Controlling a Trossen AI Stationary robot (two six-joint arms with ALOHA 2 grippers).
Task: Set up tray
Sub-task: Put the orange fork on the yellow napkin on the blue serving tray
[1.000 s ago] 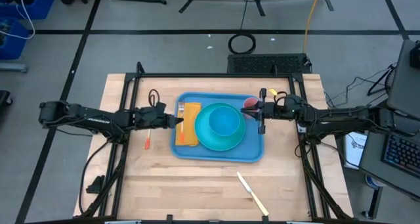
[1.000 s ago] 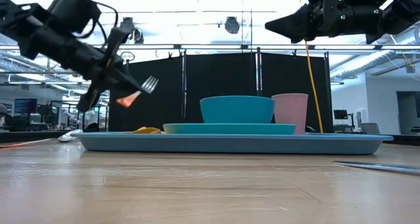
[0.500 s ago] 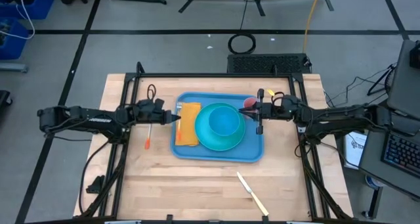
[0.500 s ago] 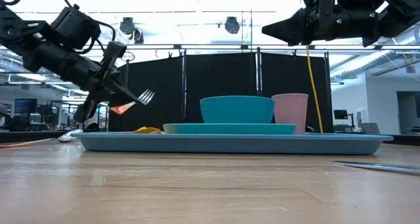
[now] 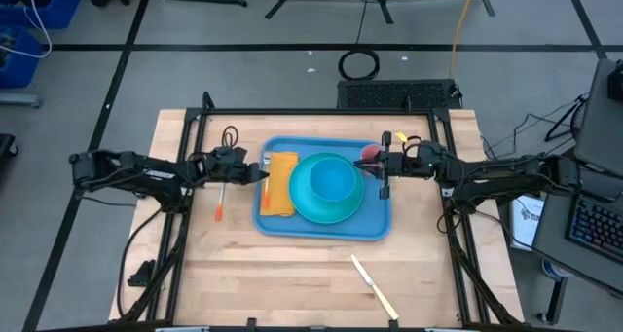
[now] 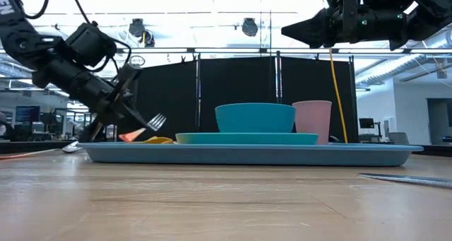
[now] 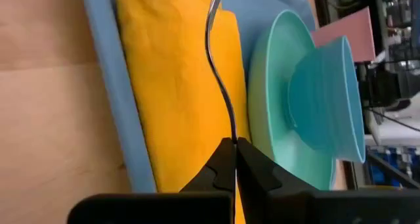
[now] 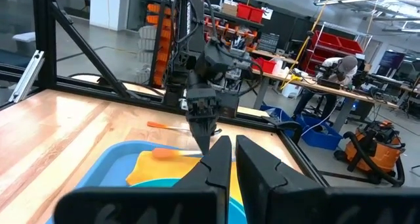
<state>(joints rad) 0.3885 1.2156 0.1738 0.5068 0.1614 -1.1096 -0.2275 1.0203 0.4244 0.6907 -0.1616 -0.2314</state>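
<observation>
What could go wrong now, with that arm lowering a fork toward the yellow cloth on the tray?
The left end effector pinches the fork only by its thin handle, so it might twist or slip. Its tines hang just above the yellow napkin, which they could snag or drag. Coming down at this tilt, the fork might also knock the teal plate beside it.
</observation>
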